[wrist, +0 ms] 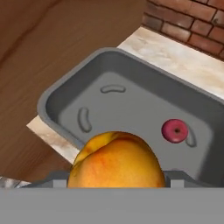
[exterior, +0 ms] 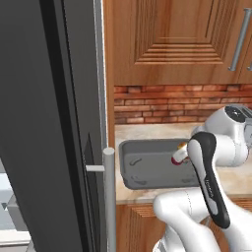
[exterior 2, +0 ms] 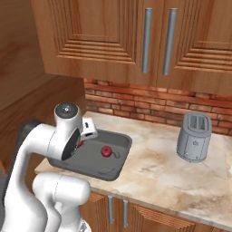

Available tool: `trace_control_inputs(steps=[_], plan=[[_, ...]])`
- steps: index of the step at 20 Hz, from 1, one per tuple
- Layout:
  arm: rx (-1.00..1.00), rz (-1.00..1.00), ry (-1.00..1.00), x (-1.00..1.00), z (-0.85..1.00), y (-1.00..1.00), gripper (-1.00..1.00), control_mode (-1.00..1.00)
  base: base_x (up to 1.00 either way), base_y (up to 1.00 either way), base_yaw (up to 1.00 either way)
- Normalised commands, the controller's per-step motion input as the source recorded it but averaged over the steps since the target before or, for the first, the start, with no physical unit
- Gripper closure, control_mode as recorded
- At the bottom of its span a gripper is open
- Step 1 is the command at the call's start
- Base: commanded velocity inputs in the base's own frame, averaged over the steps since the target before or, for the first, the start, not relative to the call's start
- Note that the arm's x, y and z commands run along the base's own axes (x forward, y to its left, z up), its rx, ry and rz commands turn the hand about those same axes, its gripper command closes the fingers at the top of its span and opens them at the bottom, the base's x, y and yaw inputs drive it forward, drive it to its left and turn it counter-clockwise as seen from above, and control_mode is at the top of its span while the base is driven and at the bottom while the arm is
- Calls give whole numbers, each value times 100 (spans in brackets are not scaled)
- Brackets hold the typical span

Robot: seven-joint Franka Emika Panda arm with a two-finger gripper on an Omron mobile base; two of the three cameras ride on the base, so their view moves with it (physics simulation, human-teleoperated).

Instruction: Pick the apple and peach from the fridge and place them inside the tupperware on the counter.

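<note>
Beside the tupperware (exterior: 147,170), taken left to right: the fridge (exterior: 49,123), dark grey door with its silver bar handle, stands just left of the container's left rim; the tupperware itself rests on the counter (exterior 2: 172,172), near the front edge, below the brick backsplash; the apple (exterior 2: 106,151) already lies inside it, toward its right half; the gripper (wrist: 116,181) hangs over the container's near edge, closed on the peach (wrist: 116,164), whose orange-yellow bulk sits between the finger tips; the toaster (exterior 2: 195,136) stands well to the right of the container, apart from it. Step in hand, by judgement — second fruit carried to the drop, first fruit done. Next move calls for easing the hand further in over the container's floor, lowering, then letting the jaws part on a bare patch clear of the apple. Obstacles: none between peach and container — the fridge door and rim are the nearest things to mind.
</note>
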Motion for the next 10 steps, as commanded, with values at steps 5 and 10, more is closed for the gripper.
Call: trace_control_inputs(steps=[5,10], plan=[[0,3,2,59,-73,34,100,-100,0,0,0],[0,0,0,67,-58,15,100,-100,0,0,0]])
